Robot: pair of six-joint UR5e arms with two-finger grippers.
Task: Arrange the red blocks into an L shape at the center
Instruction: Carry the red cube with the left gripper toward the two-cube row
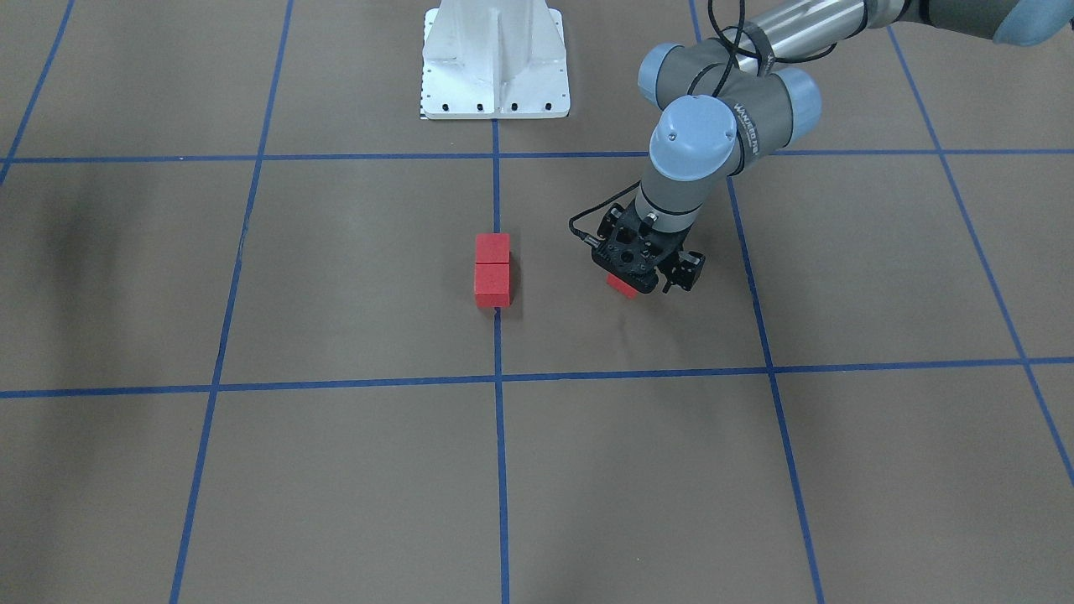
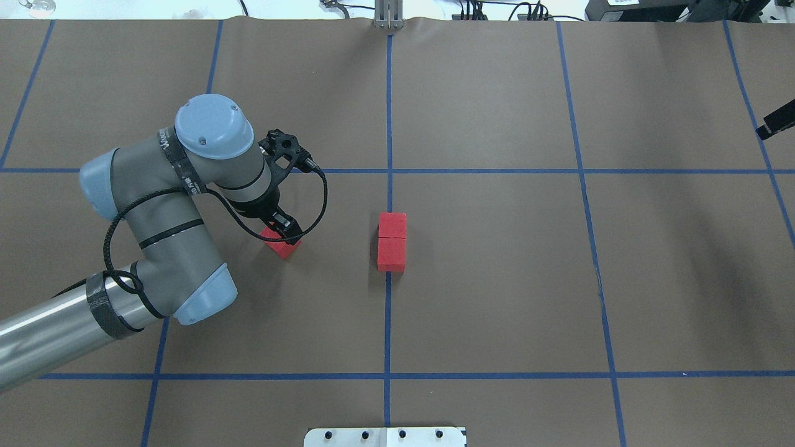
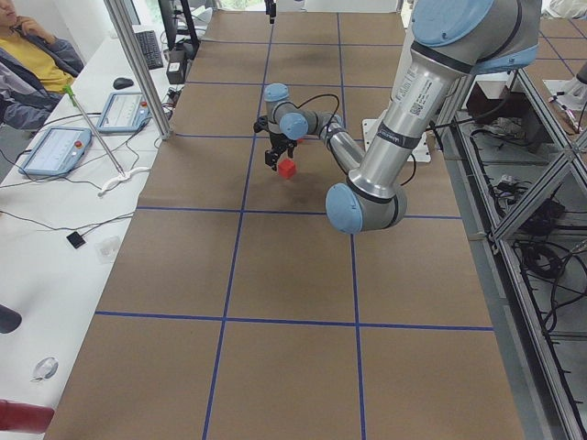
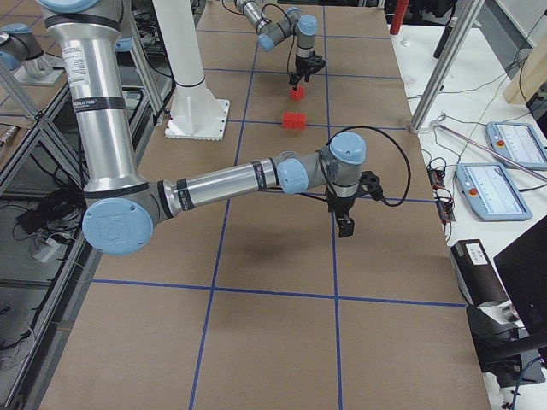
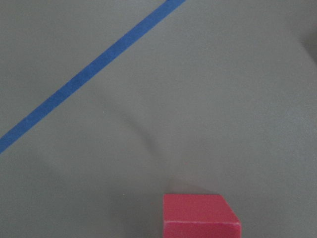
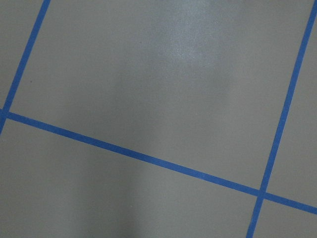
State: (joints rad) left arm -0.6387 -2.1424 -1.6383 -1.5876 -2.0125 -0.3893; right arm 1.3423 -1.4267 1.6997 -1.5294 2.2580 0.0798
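L's leg laid; foot pending.
Left end effector over loose small matte red cube, robot-left of the abutting red-cube pair; grip indiscernible.

Pretty clearly a robotics lab. Two big industrial arms work over a brown surface taped off in a blue grid. Teach pendants sit on a white bench, there are aluminium frame posts and cable bundles along the edge, and a person sits off to the side.
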